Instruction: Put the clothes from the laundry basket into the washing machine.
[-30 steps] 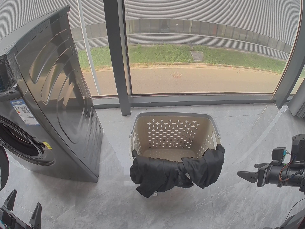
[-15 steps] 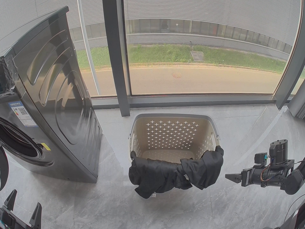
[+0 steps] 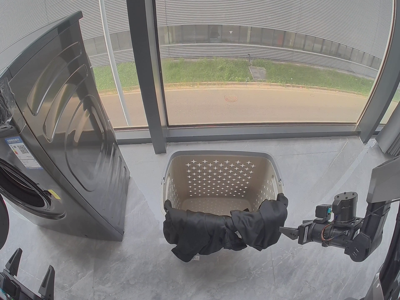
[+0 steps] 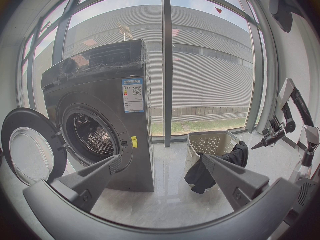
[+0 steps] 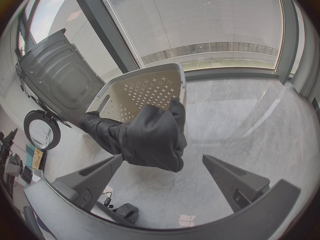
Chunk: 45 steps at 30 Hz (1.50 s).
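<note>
A cream laundry basket (image 3: 221, 176) stands on the floor before the window. A black garment (image 3: 225, 228) hangs over its near rim and down the outside. To the left is the grey washing machine (image 3: 62, 117), its round door (image 4: 30, 147) swung open and the drum (image 4: 88, 135) bare. My right gripper (image 3: 287, 231) is open, low at the right, fingertips just beside the garment's right end (image 5: 153, 137). My left gripper (image 3: 29, 273) is open at the lower left corner, well away from the basket (image 4: 208, 142).
A tall window with a dark pillar (image 3: 143, 63) stands behind the basket. Bare grey marble floor (image 3: 137, 267) lies between the machine and the basket and in front of both. A curtain edge (image 3: 389, 134) shows at the far right.
My right gripper has moved left and slightly down, from well right of the basket to just beside the garment's right end. The camera has shifted a little. The left gripper stays put.
</note>
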### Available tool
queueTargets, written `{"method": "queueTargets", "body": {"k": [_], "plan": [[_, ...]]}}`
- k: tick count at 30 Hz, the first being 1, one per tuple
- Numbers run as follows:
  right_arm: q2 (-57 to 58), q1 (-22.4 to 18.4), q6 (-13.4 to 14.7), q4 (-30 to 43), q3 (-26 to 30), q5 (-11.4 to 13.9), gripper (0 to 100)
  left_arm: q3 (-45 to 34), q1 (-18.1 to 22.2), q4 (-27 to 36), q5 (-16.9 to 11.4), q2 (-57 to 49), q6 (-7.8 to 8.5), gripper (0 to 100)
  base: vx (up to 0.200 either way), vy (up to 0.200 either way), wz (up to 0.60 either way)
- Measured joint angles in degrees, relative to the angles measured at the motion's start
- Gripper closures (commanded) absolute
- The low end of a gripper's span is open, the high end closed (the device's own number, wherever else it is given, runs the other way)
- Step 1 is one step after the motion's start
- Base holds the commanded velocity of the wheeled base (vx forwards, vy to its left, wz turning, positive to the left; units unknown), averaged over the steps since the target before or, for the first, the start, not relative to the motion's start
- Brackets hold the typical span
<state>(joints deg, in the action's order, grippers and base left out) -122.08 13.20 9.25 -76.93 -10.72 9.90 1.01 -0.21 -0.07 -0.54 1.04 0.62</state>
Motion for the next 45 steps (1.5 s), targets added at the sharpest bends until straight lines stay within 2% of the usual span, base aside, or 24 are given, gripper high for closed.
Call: {"method": "queueTargets", "body": {"k": [7,19,34,35,45], "plan": [[-9.16,2.84,-0.17,-8.41,-0.89,-0.16,0,0.0,0.05,0.0,0.0,0.0,0.0,0,0.0,0.0,0.0],[-13.76,4.68,0.62,-9.01,-7.23,0.02,0,0.0,0.02,0.0,0.02,0.0,-0.02,0,0.0,0.0,0.0],[-14.31,6.36,2.07,-9.4,-11.22,0.02,0,0.0,0.0,0.0,0.05,0.0,-0.02,0,0.0,0.0,0.0],[-14.36,6.36,2.12,-9.45,-11.33,-0.02,100,0.0,0.0,0.0,0.07,0.0,-0.02,0,0.0,0.0,0.0],[-14.58,6.5,2.49,-10.24,-11.93,0.02,100,0.0,0.02,0.0,0.02,0.0,-0.09,0,0.0,0.0,0.0]]}}
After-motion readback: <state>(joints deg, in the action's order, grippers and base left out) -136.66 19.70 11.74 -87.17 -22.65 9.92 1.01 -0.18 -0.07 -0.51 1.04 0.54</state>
